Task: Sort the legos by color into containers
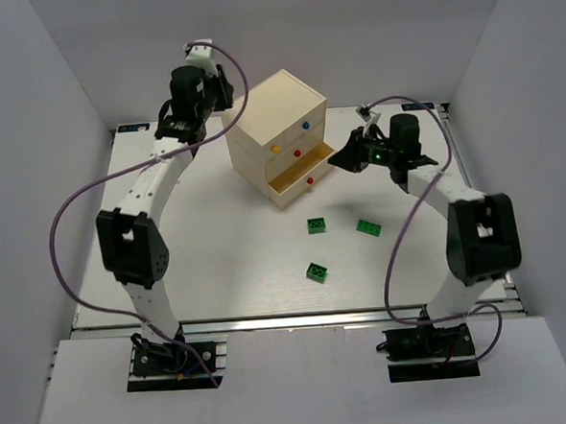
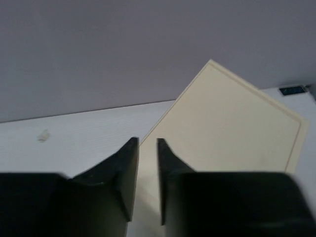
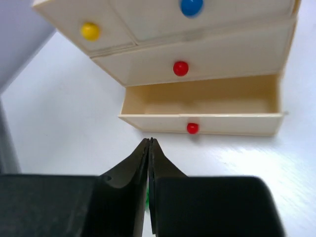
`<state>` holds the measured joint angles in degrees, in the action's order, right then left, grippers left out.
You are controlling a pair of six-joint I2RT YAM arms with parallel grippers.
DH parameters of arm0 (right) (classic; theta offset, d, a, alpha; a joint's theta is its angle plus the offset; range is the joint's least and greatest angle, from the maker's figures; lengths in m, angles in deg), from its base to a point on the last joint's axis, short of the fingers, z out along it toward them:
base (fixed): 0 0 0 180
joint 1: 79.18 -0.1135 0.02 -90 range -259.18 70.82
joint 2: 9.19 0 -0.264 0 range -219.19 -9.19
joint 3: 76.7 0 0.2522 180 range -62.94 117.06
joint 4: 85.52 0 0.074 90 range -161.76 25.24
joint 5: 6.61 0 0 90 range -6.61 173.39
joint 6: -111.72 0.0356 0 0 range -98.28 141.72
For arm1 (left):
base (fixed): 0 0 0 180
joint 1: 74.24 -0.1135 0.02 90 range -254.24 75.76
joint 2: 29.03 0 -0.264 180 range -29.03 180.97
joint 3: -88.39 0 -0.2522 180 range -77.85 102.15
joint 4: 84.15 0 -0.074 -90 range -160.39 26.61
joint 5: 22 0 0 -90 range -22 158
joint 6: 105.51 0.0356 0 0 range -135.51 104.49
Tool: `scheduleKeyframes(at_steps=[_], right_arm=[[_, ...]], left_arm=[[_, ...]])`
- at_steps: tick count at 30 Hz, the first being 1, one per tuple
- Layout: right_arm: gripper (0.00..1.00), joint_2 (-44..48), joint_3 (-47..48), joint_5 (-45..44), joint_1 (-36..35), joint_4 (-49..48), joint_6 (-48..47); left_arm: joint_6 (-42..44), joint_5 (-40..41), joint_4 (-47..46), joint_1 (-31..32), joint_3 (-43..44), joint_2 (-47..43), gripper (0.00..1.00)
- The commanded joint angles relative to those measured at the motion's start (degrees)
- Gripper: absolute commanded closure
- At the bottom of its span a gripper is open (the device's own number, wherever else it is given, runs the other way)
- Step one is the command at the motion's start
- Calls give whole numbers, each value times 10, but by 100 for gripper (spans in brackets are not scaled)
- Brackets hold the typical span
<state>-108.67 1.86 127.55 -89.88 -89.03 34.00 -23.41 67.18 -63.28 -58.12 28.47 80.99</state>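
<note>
Three green legos lie on the table in the top view: one [image 1: 317, 226], one [image 1: 368, 228] and one nearer [image 1: 316, 271]. The cream chest [image 1: 278, 126] has its bottom drawer [image 1: 299, 183] pulled out; the drawer [image 3: 202, 101] looks empty in the right wrist view. My right gripper [image 1: 338, 157] is shut and empty, its tips [image 3: 149, 141] just before the drawer's front, right of its red knob [image 3: 192, 128] in the top view. My left gripper [image 1: 222, 102] hovers at the chest's back left corner. Its jaws [image 2: 147, 143] stand a narrow gap apart over the chest's top [image 2: 232, 123], holding nothing.
The other drawers are shut, marked by a yellow knob [image 3: 90, 31], a blue knob [image 3: 191, 6] and a red knob [image 3: 180, 68]. White walls close in the table at the back and sides. Purple cables loop off both arms.
</note>
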Motion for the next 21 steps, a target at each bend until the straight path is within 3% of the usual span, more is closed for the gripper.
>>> scheduleKeyframes(at_steps=[1, 3, 4, 5, 6, 8, 10, 12, 13, 14, 16, 21], right_arm=[[97, 95, -6, -53, 0, 146, -163], [100, 142, -23, -55, 8, 192, -182], [99, 156, -40, -54, 9, 205, -199], [84, 181, -47, -54, 10, 226, -208], [42, 191, -54, -54, 14, 236, -218], [29, 227, -84, -59, 14, 246, -243], [13, 256, -104, -72, 22, 243, -258], [11, 295, -138, -80, 29, 226, -252], [11, 305, -147, -87, 42, 206, -244], [11, 320, -164, -92, 48, 197, -235], [11, 327, -167, -94, 59, 189, -223], [11, 325, -168, -73, 99, 191, -196]], left_arm=[[-40, 27, -14, 0, -74, -138, 75], [-60, 9, -5, 0, -160, -211, 100], [-77, -15, -1, 7, -191, -239, 100], [-87, -35, 9, 7, -249, -266, 100], [-98, -64, 16, 13, -276, -317, 100], [-142, -154, 42, 13, -320, -359, 100], [-171, -213, 104, 26, -370, -413, 89], [-178, -248, 156, 46, -406, -449, 73], [-185, -248, 166, 52, -448, -485, 55], [-186, -241, 181, 58, -465, -500, 49], [-198, -239, 203, 76, -515, -517, 39], [-233, -209, 195, 142, -596, -528, 33]])
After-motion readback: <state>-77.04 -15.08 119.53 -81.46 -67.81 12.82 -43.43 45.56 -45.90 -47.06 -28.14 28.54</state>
